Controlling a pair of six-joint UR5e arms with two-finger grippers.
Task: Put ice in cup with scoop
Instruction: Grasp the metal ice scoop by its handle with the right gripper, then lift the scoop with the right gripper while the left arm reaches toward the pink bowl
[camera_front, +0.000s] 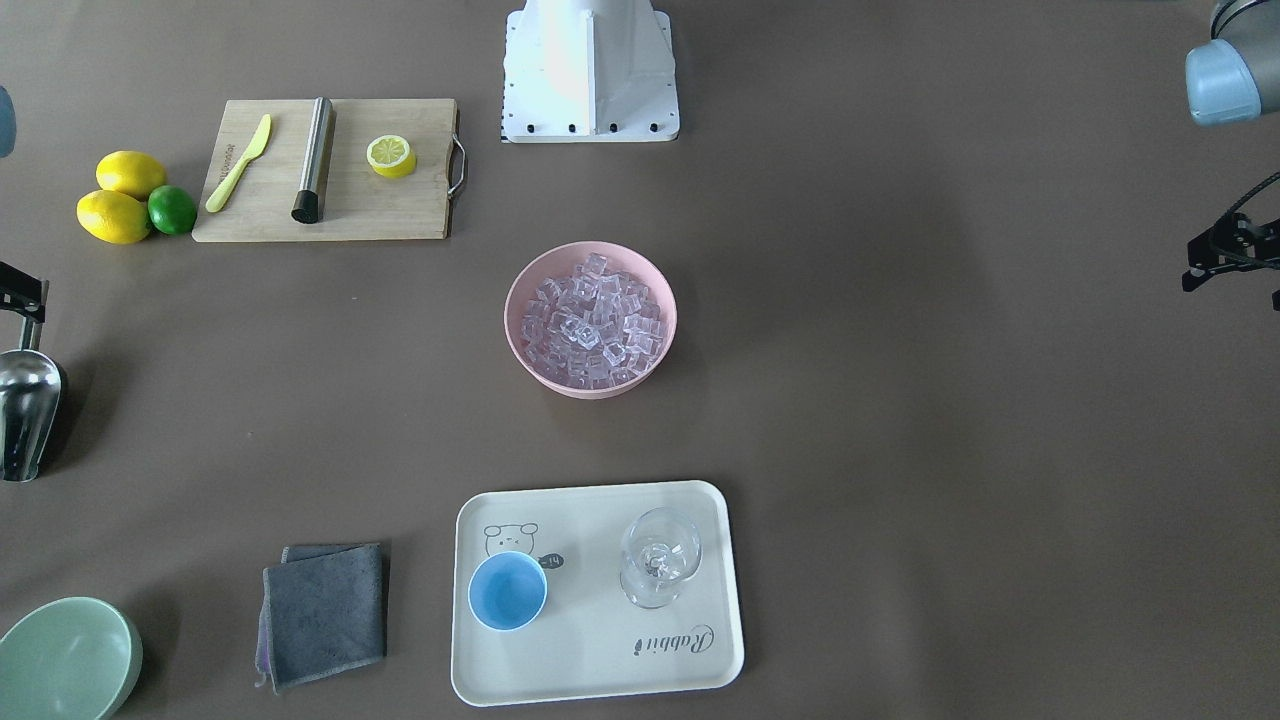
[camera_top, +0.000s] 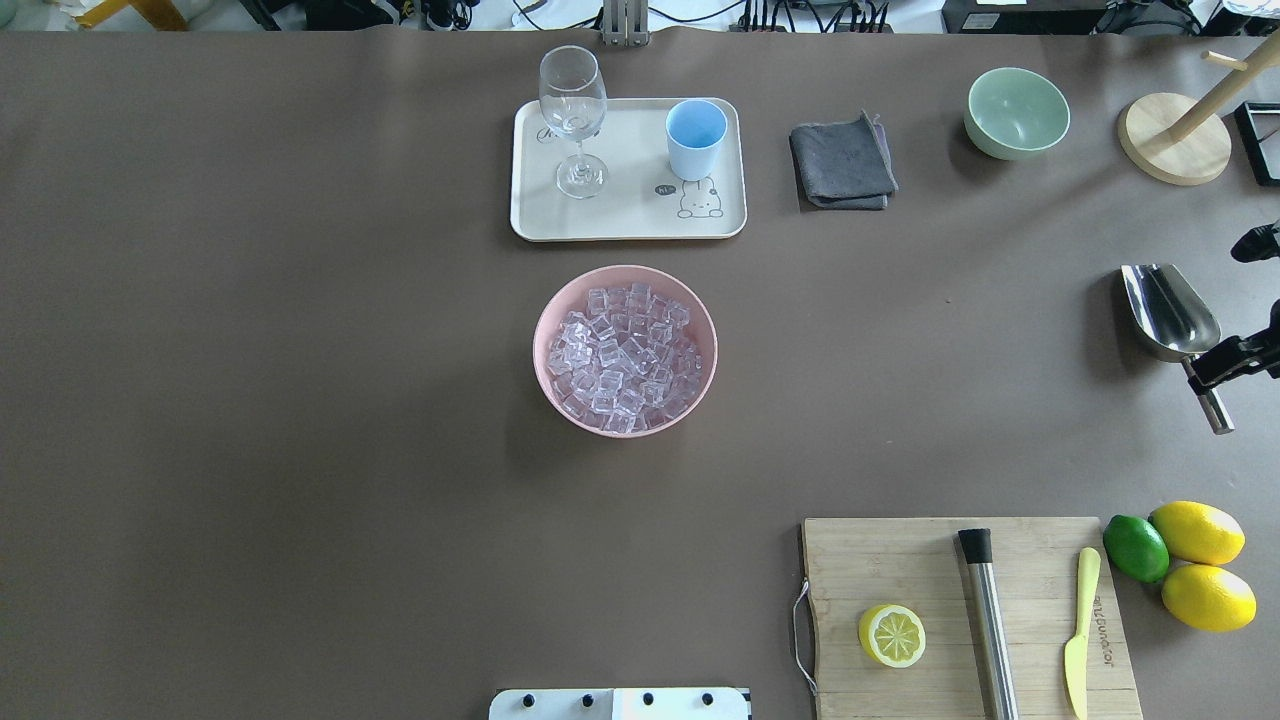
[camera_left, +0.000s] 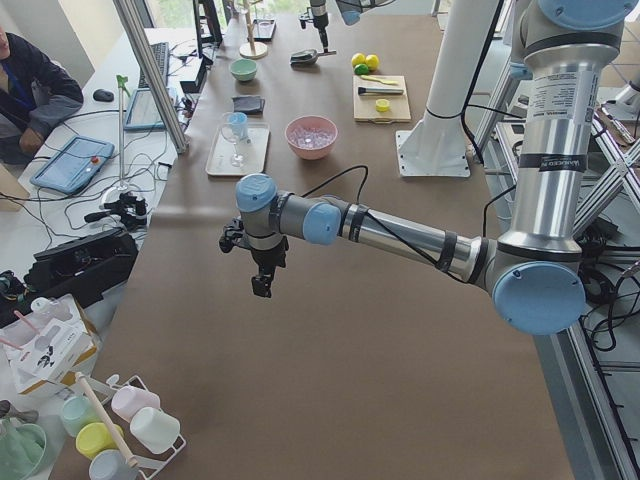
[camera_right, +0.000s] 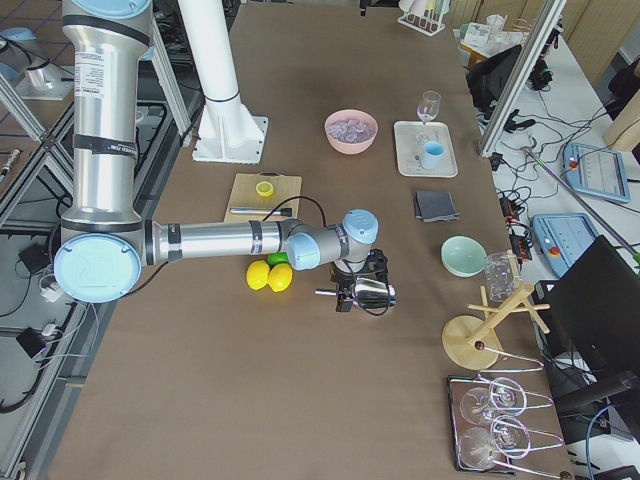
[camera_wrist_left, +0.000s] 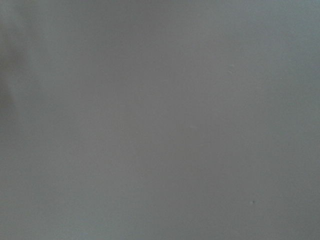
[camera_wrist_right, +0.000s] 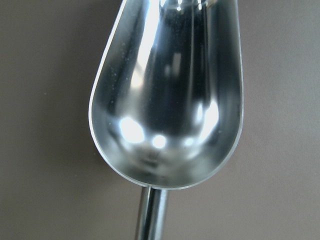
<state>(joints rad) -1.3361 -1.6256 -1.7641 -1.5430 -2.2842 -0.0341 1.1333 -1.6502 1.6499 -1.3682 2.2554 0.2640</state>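
Observation:
The scoop (camera_top: 1168, 310) is a shiny steel trough at the table's right edge; it fills the right wrist view (camera_wrist_right: 165, 100) and holds nothing. My right gripper (camera_top: 1205, 372) is open just above its handle. The ice (camera_top: 622, 350) is a heap of clear cubes in a pink bowl (camera_top: 540, 330) at mid-table. The light-blue cup (camera_top: 696, 135) stands upright and empty on a cream tray (camera_top: 620, 215) beyond the bowl. My left gripper (camera_left: 260, 288) hangs over bare table far to the left. I cannot tell whether it is open.
A stemmed glass (camera_top: 573, 100) shares the tray. A grey cloth (camera_top: 842, 165) and a pale green bowl (camera_top: 1016, 112) lie to the tray's right, with a wooden stand (camera_top: 1175, 150) beyond them. A cutting board (camera_top: 900, 560) with a steel cylinder (camera_top: 988, 620), half lemon and knife sits near right, with lemons (camera_top: 1196, 532) beside it.

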